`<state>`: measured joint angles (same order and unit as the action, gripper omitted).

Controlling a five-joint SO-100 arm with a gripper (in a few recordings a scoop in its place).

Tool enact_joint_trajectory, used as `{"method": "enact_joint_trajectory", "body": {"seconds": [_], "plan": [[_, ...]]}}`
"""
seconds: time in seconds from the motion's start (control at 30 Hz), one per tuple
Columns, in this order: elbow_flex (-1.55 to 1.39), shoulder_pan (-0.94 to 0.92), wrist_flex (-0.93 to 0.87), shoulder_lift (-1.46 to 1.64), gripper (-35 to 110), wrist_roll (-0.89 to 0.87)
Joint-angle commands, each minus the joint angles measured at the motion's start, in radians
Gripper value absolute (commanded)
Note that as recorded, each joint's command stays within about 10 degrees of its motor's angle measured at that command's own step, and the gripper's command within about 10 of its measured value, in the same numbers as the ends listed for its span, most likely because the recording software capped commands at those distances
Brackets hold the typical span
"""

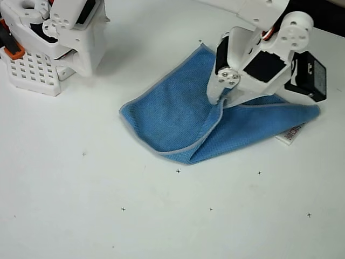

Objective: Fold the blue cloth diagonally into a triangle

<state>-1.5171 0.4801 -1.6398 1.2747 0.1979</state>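
Observation:
The blue cloth (178, 116) lies on the white table, partly folded, with a pale grey stitched edge running from its near corner up to my gripper. Its white tag with red print (291, 134) sticks out at the right. My white gripper (220, 101) points down over the middle of the cloth. Its fingers are closed on a lifted piece of the cloth's edge, and the fabric rises in a ridge to the fingertips. The arm's body hides the cloth's far right part.
A white perforated block (32, 73) with white hardware on it stands at the top left, apart from the cloth. Small black cross marks (178, 171) dot the bare white table (161, 216) in front of the cloth.

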Motion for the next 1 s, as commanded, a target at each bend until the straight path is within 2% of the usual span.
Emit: {"method": "enact_joint_trajectory", "body": {"seconds": [0.0,0.33,0.97], "plan": [[-0.103,0.034,0.025,0.175,0,-0.014],[-0.169,0.137,0.138,0.337,0,-0.040],[-0.526,0.304,0.387,0.690,0,-0.215]]}}
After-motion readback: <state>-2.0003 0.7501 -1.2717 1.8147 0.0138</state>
